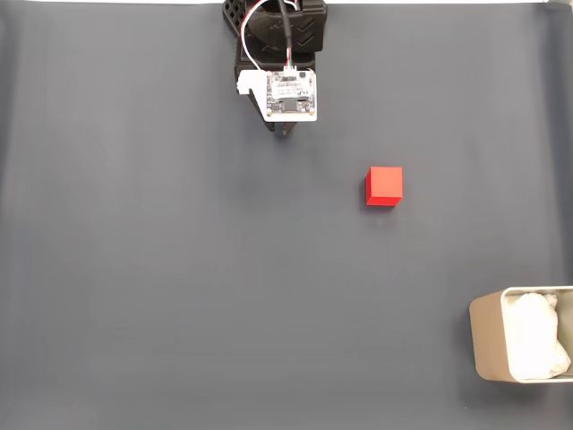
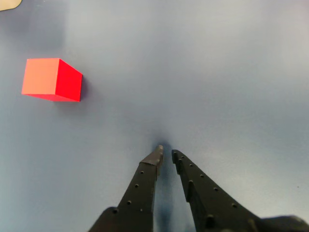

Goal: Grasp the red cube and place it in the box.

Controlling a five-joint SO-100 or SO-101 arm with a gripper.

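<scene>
The red cube (image 1: 384,185) sits alone on the dark grey mat, right of centre in the fixed view. In the wrist view the red cube (image 2: 51,79) lies at the upper left, well apart from the fingers. My gripper (image 2: 167,152) points down at the bare mat with its two black fingers almost touching at the tips and nothing between them. In the fixed view the gripper (image 1: 285,131) hangs near the top centre, mostly hidden under the wrist's white circuit board. The box (image 1: 488,340), beige-grey with white padding (image 1: 537,345), stands at the bottom right corner, cut by the frame.
The grey mat (image 1: 179,269) stretches wide and flat to the left and centre. A beige sliver (image 2: 7,4) shows at the wrist view's top left corner. The arm's base stands at the top edge of the fixed view.
</scene>
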